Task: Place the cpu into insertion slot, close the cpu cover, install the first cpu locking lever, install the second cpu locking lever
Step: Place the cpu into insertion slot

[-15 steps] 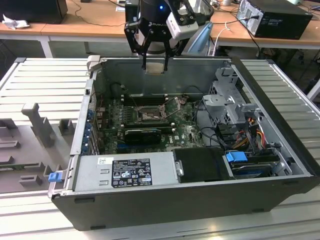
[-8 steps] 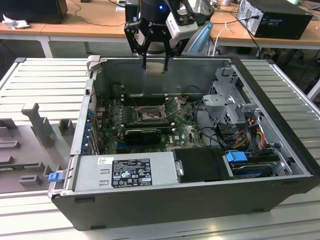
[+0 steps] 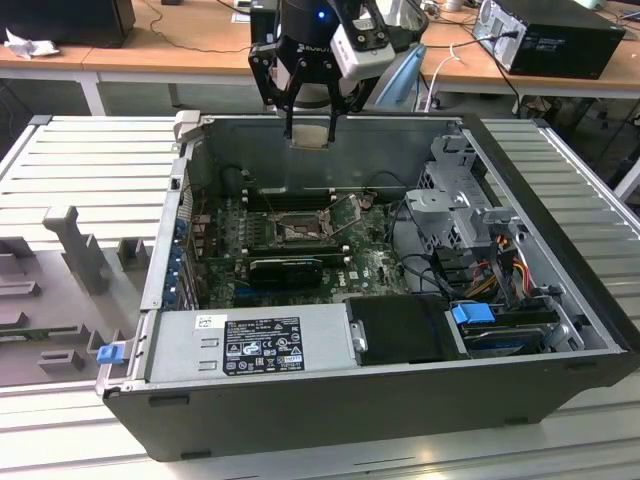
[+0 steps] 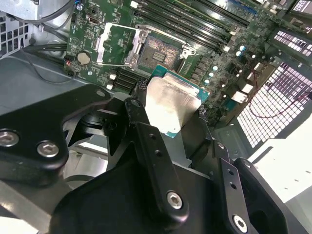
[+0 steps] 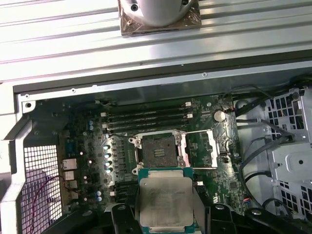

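— Ribbed grey table [image 3: 90, 170] under everything, wooden desks [image 3: 150, 55] behind. Starting from the exterior view's left?
— Yes. Grey moulded blocks [image 3: 75, 250] sit on the table there, right beside the computer case [image 3: 160, 260]. The case lies on its side with its top open.
— Inside it?
— Green board [image 3: 375, 265] on the case floor, walled in on all four sides. Power box [image 3: 250, 345] runs along the near wall. Drive cage [image 3: 460, 200] is at the exterior view's right, loose cables beside it. Open room is mostly straight up from the board.
— Where's the gripper?
— The gripper [image 3: 309, 125] hangs over the board just in from the far wall, fingertips about level with the case rim, free air all round it. Jaws are pinching the cpu [image 3: 308, 137] by two opposite edges. Its silvery face [image 5: 165, 202] shows in both wrist views, green edge showing round it.
— And the socket?
— The insertion slot [image 5: 157, 150] is uncovered: black rim, dark centre. The cpu is well above it, not touching the board.
— Cover?
— The cpu cover [image 5: 213, 148] is flipped open, just beside the slot, on the side toward the round coin battery [image 5: 220, 115]. Board shows through its window.
— Anything tight around the slot?
— Long memory slots [image 5: 146, 117] run along one edge, near but apart.
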Tool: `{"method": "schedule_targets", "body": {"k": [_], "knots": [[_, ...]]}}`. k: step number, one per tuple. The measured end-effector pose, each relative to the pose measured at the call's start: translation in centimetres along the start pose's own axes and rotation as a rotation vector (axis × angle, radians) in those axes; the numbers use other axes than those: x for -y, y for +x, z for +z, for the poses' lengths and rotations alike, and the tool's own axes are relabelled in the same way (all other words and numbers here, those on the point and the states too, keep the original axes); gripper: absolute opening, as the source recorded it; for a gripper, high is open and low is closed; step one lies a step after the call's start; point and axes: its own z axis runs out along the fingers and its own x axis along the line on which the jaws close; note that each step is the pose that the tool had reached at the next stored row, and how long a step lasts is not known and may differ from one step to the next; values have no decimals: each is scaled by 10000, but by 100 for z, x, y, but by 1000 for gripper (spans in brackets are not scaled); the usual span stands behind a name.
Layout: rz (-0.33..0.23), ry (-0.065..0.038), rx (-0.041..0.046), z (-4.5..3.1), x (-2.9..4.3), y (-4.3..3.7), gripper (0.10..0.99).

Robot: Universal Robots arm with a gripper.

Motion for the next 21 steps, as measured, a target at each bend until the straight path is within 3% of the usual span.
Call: {"method": "schedule_targets", "body": {"k": [21], "knots": [[446,-8,40,0,0,0,529]]}}
